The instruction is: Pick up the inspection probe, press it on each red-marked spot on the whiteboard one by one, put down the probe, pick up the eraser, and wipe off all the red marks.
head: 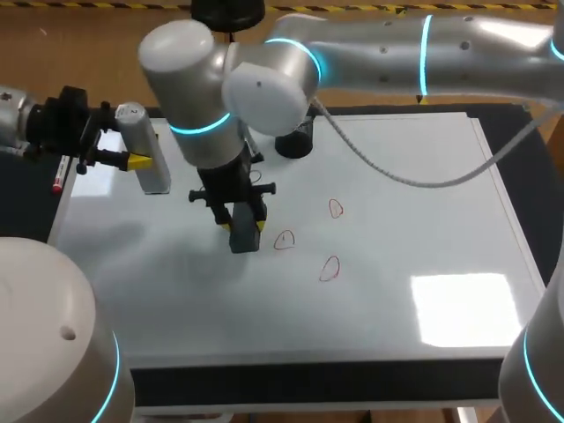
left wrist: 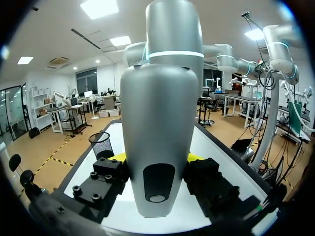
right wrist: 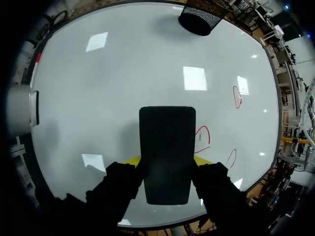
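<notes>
Head view, right end effector (head: 244, 226) vertical, clamping eraser (head: 243, 241) above whiteboard (head: 405, 211), left end effector (head: 134, 161) gripping probe (head: 146, 145).

Whiteboard (head: 423, 220): flat on the worktop (head: 527, 176), covering most of it.
Left end effector (head: 144, 160): over the whiteboard's rear left corner, clamped on the inspection probe (head: 148, 172), one finger at each side.
Right end effector (head: 244, 227): left of the board's middle, its arm coming in from the right. It grips the eraser (head: 244, 241), held low over the board.
Marks (head: 284, 240): three on the board, all right of the eraser. The nearest is just beside it, the other two farther right, one to the rear and one to the front.
Mesh cup (head: 295, 141): at the board's rear edge, behind the right end effector.
Marker (head: 58, 174): on the worktop, just off the board's left edge.
</notes>
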`<action>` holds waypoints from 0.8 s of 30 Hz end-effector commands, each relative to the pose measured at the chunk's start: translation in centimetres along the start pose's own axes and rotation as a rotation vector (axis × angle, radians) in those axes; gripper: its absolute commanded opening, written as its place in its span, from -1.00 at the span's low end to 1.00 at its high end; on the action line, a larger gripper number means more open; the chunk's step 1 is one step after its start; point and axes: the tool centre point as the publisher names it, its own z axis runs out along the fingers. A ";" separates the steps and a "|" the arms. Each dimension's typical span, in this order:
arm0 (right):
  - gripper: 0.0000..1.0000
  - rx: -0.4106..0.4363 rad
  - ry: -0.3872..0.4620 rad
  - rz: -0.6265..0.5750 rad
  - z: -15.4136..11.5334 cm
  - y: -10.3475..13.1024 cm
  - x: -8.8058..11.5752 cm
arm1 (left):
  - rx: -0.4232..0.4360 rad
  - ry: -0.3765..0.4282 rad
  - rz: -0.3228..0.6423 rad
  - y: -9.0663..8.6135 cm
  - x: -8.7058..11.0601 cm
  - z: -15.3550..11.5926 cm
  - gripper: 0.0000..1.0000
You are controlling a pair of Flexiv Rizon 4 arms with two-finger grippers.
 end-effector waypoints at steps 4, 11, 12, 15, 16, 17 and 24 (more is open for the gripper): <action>-1.00 -0.051 0.013 -0.004 0.8 -1.2 0.3 | 0.001 0.003 0.001 -0.1 -0.1 -0.1 -1.00; -1.00 -0.057 0.019 -0.026 1.6 -0.4 0.7 | 0.001 0.003 0.001 -0.1 -0.1 -0.1 -1.00; -1.00 -0.056 0.020 -0.027 1.8 -0.3 0.6 | 0.001 0.003 0.001 -0.1 -0.1 -0.1 -1.00; -1.00 -0.054 0.033 -0.036 2.4 0.0 0.6 | 0.001 0.003 0.001 -0.1 -0.1 -0.1 -1.00; -1.00 -0.057 0.039 -0.039 2.6 0.0 0.6 | 0.001 0.003 0.001 -0.1 -0.1 -0.1 -1.00; -1.00 -0.058 0.042 -0.040 2.7 0.0 0.6 | 0.001 0.003 0.001 -0.1 -0.1 -0.1 -1.00; -1.00 -0.060 0.060 -0.041 3.9 -0.1 0.3 | 0.001 0.003 0.001 -0.1 -0.1 -0.1 -1.00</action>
